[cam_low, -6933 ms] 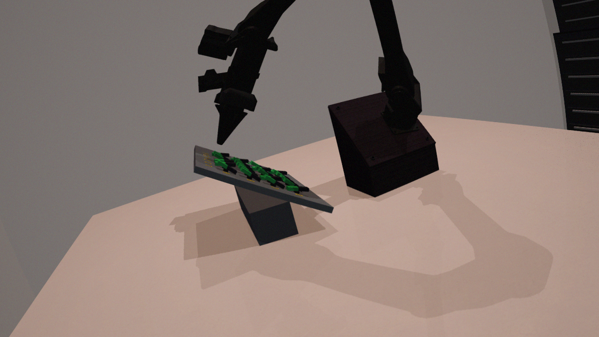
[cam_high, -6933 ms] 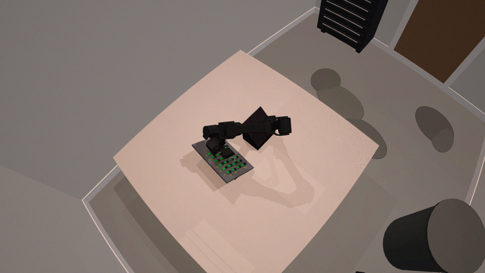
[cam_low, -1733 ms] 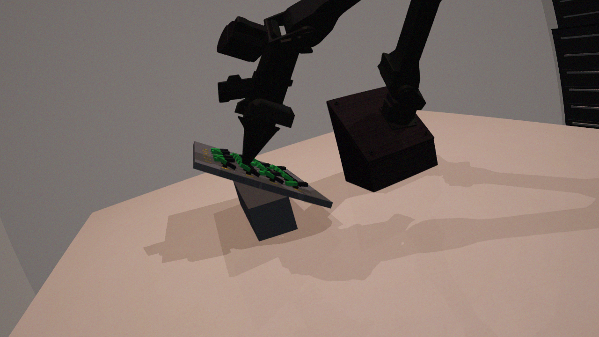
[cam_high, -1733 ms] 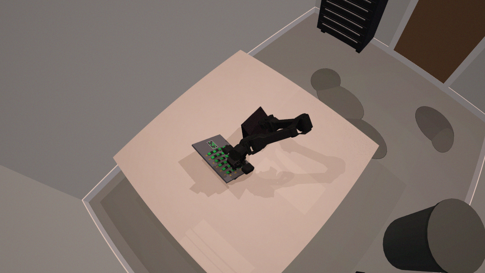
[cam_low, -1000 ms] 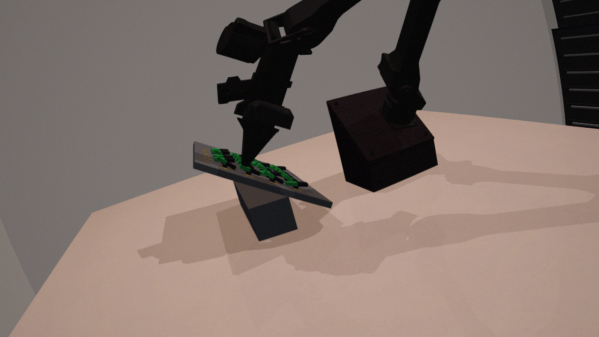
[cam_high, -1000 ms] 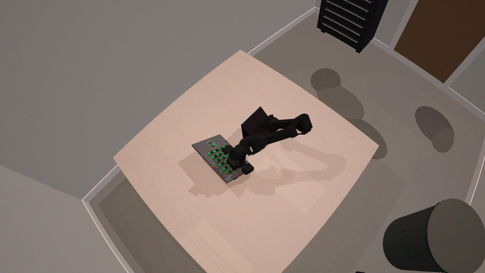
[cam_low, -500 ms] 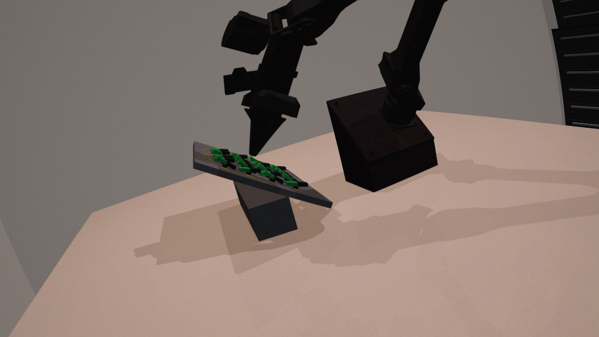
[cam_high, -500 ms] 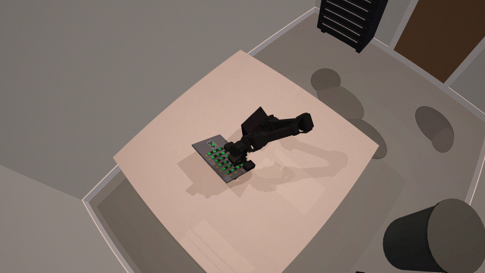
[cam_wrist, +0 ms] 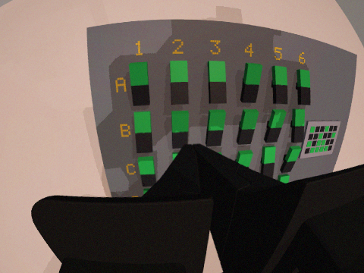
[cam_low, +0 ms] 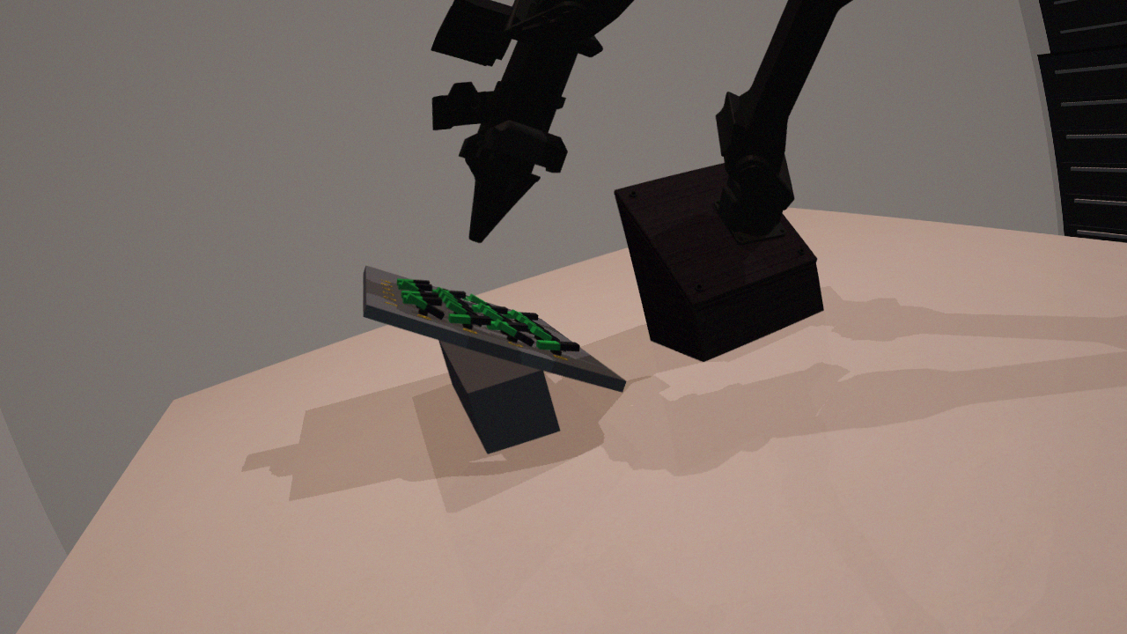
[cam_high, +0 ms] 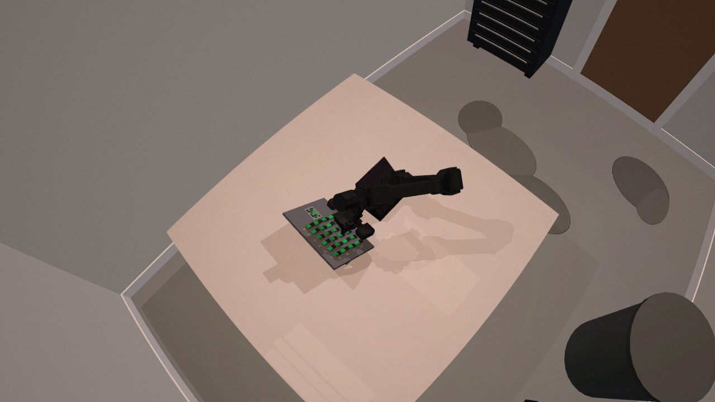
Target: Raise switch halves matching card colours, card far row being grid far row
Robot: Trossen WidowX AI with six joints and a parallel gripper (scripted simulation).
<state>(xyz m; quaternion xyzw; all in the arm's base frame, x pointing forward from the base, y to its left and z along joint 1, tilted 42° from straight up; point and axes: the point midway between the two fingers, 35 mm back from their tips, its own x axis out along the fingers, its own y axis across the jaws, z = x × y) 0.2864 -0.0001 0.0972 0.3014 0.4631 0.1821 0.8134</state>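
The tilted grey switch panel [cam_high: 300, 212] [cam_low: 599, 372] [cam_wrist: 99, 72] bears rows of green-and-dark rocker switches, with columns 1 to 6 marked in the wrist view. Rows A and B show there in full. Row C is partly hidden behind the fingers, and the nearest row almost wholly. The switches' tilts differ; which half is raised is hard to tell on several. The small card [cam_high: 314, 213] [cam_wrist: 321, 139] of green and dark squares lies right of the grid. My gripper [cam_low: 476, 239] [cam_wrist: 191, 152] is shut and empty. Its tip hangs above the panel, clear of the switches, and overlaps row C near columns 2 and 3 in the wrist view.
The panel rests on a dark block stand [cam_low: 508, 406] on the pink table [cam_high: 249, 200] [cam_low: 315, 551]. The arm's dark wedge base [cam_low: 717, 271] stands beyond the panel's nearer edge. A drawer cabinet [cam_high: 514, 37] and a dark cylinder [cam_high: 670, 344] stand off the table.
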